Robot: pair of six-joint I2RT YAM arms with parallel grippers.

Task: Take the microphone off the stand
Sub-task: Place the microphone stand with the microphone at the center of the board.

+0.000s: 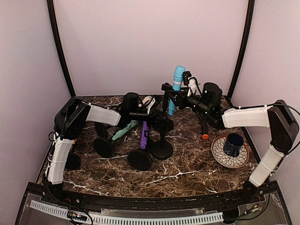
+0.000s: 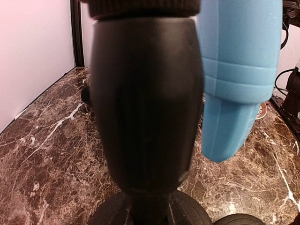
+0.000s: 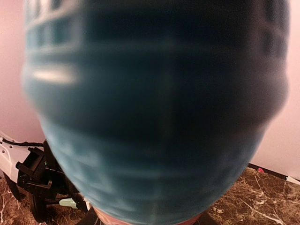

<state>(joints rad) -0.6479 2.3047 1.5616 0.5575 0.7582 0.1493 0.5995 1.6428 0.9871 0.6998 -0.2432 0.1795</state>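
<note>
A light blue microphone (image 1: 178, 77) stands nearly upright above the table's back middle. My right gripper (image 1: 178, 95) is shut on its body; in the right wrist view the microphone (image 3: 154, 117) fills the frame, blurred, and hides the fingers. The black stand (image 1: 161, 149) has a round base and a thin pole. My left gripper (image 1: 157, 114) is shut on the pole's upper part. In the left wrist view the stand's black holder (image 2: 145, 108) looms close, and the blue microphone (image 2: 239, 70) hangs just to its right, outside the holder.
A teal microphone (image 1: 124, 132) and a purple one (image 1: 144, 135) lie among several black stand bases (image 1: 139, 159) at the left centre. A black marker with an orange tip (image 1: 204, 129) lies to the right. A dark blue mug (image 1: 233, 143) sits on a patterned plate (image 1: 220, 154).
</note>
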